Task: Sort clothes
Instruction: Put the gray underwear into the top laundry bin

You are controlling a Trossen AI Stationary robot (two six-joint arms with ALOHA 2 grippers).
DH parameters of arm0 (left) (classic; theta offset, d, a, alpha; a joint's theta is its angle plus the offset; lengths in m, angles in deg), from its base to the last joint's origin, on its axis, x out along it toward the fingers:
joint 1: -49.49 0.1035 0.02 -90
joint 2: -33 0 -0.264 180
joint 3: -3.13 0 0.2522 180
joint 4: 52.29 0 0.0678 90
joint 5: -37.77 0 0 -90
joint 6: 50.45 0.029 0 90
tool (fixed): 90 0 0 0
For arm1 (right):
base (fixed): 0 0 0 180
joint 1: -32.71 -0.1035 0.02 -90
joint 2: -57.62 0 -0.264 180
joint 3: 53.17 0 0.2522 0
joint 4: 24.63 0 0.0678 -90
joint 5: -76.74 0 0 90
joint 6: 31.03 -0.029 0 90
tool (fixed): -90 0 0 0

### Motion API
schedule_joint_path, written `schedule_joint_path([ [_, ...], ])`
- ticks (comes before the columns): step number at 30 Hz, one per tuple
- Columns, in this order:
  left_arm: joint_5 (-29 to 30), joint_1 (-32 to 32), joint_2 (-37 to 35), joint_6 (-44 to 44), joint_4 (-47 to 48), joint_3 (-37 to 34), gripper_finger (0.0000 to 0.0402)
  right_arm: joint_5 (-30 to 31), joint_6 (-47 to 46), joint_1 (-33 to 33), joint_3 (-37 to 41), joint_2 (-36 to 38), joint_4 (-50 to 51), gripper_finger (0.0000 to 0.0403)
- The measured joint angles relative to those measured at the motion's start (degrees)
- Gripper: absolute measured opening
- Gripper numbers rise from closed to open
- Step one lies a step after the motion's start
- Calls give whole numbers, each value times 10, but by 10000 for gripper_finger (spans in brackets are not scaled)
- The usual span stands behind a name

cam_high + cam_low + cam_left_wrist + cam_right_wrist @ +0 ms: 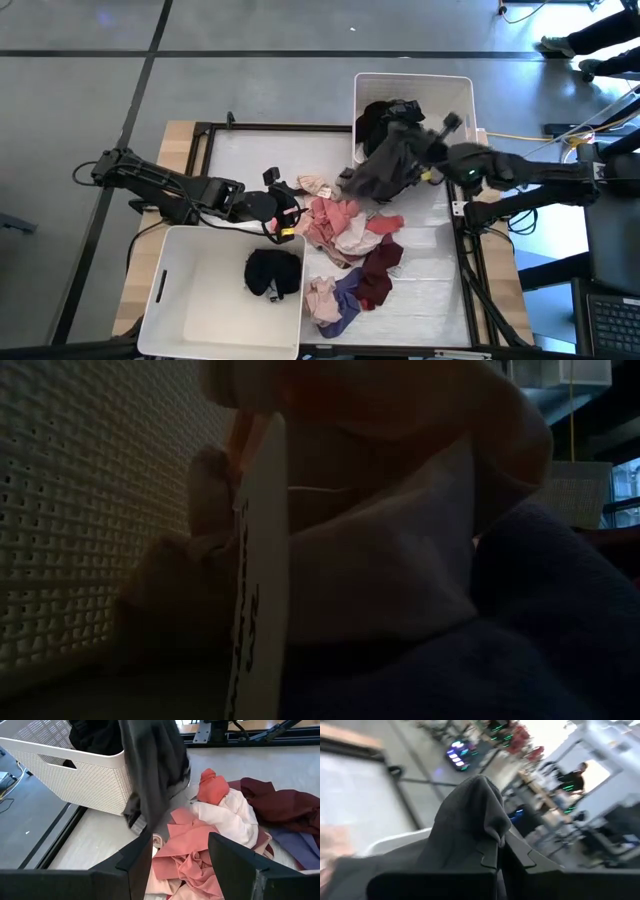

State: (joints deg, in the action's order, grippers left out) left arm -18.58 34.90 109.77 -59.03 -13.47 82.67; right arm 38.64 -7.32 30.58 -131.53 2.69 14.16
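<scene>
The clothes [345, 232] lie in a loose pile mid-table: pink [190, 851], white [226, 816], maroon [280, 804] and purple pieces. My right gripper [432, 148] is raised beside the far white bin [465, 95] and is shut on a dark grey garment [385, 165], which also shows in the left wrist view [150, 770]. My left gripper [180, 865] hovers open at the pile's left edge [278, 212], with nothing between its fingers. Dark clothes [385, 112] lie in the far bin. A black garment [272, 272] lies in the near bin [190, 300]. My right gripper pinches a bunched fold of the dark grey garment [496, 829] between its two shut fingers [487, 857], coming nearly level from the table's right. The cloth humps over the fingertips. The rest hangs slack below, its lower end [136, 820] beside the far bin's wall.
The far bin's perforated wall [75, 775] stands close behind the hanging garment. In the low view, clothes [400, 560] and a bin wall [80, 510] fill the picture. A dark frame [205, 140] edges the table. Bare table [260, 155] lies left of the far bin.
</scene>
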Motion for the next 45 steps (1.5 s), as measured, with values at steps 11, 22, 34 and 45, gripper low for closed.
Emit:
schedule_joint_path([
  [11, 0, 0, 0, 0, 0, 0, 182, -27, 188, 125, -149, -1, -130, 13],
  [22, 0, 0, 0, 0, 0, 0, 182, -61, 222, 243, -189, -53, -105, 15],
  [34, 0, 0, 0, 0, 0, 0, 182, -148, -75, 387, -189, -194, 209, 17],
  [45, -16, 2, -1, 19, -36, -1, 182, -155, -118, 428, -189, -302, 313, 104],
])
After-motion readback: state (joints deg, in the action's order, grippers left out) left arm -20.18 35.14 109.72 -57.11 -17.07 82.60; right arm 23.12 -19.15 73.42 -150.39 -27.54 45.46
